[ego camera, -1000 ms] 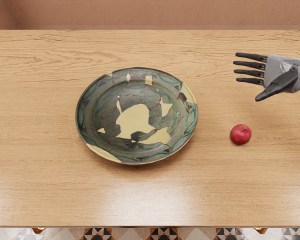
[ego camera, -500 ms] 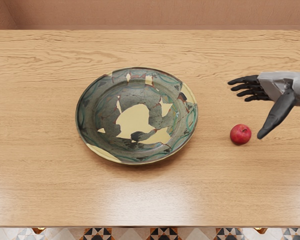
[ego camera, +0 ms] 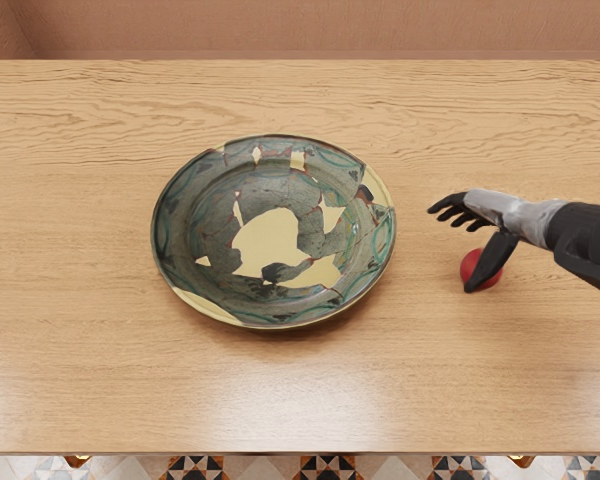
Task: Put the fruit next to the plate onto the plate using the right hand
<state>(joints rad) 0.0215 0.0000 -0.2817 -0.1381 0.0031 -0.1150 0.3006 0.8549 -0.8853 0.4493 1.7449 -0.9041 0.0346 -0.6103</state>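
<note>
A small red fruit (ego camera: 469, 266) lies on the wooden table to the right of a large green and cream patterned plate (ego camera: 180, 215). My right hand (ego camera: 472, 236) reaches in from the right edge and hovers just over the fruit. Its fingers (ego camera: 450, 207) spread out above and to the fruit's left, while the thumb (ego camera: 488, 262) hangs down across the fruit's front and covers part of it. The hand is open and nothing is grasped. The plate holds nothing. My left hand does not show.
The table's front edge (ego camera: 300, 452) runs along the bottom of the view, with patterned floor below it. A plain wall stands behind the far edge.
My right hand has come down and to the left, from high at the right edge to right over the fruit, and the forearm now shows. The fruit and plate have not moved.
</note>
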